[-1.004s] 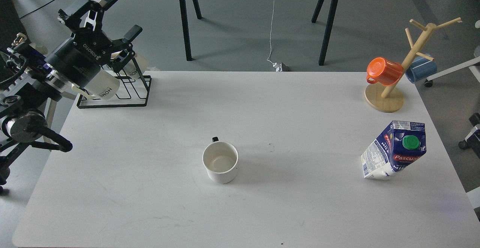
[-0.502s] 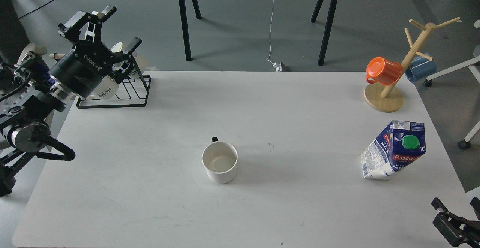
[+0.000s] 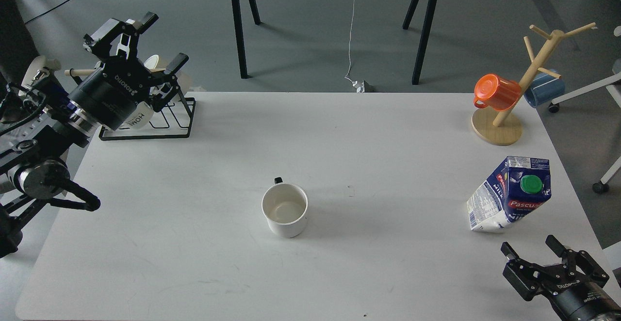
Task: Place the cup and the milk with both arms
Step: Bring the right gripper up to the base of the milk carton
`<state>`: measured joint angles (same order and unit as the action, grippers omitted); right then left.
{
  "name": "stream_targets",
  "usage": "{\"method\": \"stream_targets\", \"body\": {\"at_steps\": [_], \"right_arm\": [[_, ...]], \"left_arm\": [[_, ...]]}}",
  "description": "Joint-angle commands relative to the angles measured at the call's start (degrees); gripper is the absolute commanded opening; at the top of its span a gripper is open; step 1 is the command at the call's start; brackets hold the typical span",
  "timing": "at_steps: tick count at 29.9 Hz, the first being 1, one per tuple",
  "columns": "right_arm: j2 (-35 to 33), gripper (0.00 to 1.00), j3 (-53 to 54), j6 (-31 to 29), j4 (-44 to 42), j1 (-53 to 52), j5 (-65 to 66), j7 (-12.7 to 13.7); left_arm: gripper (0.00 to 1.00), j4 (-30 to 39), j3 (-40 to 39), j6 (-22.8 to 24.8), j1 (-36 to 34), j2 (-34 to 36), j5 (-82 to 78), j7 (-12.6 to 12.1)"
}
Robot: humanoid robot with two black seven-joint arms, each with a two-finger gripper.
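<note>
The cup (image 3: 285,209) is a white mug that stands upright in the middle of the white table (image 3: 310,166); its dark handle points away from me and its side drawing is hidden. The milk (image 3: 509,194) is a blue and white carton with a green cap that stands at the right of the table. My left gripper (image 3: 162,42) is open and empty, raised over the back left corner, far from the cup. My right gripper (image 3: 531,247) is open and empty at the front right, just below the milk.
A black wire rack (image 3: 150,112) with cream "HOME" mugs stands at the back left, right behind my left gripper. A wooden mug tree (image 3: 514,103) with an orange cup (image 3: 497,91) and a blue cup stands at the back right. Black trestle legs stand on the floor beyond.
My right gripper has come into view at the front right and come down toward the milk. My left gripper has shifted slightly over the rack. The cup and the milk have not moved.
</note>
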<state>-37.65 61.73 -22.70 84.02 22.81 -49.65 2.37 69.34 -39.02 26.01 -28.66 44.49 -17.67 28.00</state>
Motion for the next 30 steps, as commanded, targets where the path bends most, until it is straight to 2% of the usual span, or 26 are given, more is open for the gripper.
{"method": "stream_targets", "body": {"at_steps": [1,11,30], "right_arm": [[1.88,0.97,0.06,3.36,-0.09,-2.15,1.05,-0.17],[3.90,0.97,0.06,7.85,-0.44,-5.93,1.23,-2.01],[5.39,0.97,2.87,8.73,-0.70,-7.34,0.96,-2.10]], "left_arm": [[0.87,-0.08,0.09,-0.08,0.01,-0.02,-0.09,0.00],[0.87,-0.79,0.26,-0.08,0.97,-0.63,-0.26,0.00],[0.87,-0.96,0.26,-0.17,1.42,-0.99,-2.90,0.00]]}}
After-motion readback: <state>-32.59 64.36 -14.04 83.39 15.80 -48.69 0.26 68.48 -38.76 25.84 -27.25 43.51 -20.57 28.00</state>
